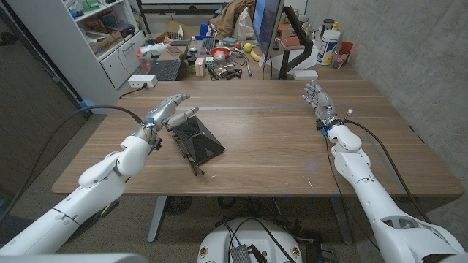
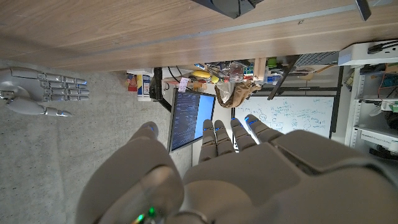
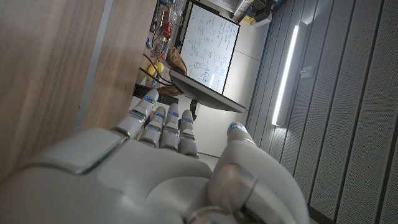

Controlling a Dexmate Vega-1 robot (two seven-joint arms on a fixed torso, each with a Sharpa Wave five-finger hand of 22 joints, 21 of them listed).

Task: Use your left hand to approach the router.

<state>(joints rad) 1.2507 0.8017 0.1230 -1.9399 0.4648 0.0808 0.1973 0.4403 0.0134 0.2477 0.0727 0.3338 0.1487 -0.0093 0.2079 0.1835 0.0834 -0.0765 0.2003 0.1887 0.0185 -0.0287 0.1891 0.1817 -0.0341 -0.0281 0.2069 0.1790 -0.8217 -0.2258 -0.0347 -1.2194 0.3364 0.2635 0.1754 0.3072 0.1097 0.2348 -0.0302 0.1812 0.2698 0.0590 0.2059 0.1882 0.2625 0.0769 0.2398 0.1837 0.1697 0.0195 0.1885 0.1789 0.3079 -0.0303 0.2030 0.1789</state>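
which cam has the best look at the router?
Head view: the whole black router lies on the table beside the left robot hand, antennas visible. The left wrist view catches just a dark corner of it at the picture's edge.

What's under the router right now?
The router lies on the bare wooden table, its antennas spread beside it. Whatever is beneath its body is covered.

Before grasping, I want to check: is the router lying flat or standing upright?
Lying flat. The router rests on the table, antennas along the surface, beside the left robot hand.
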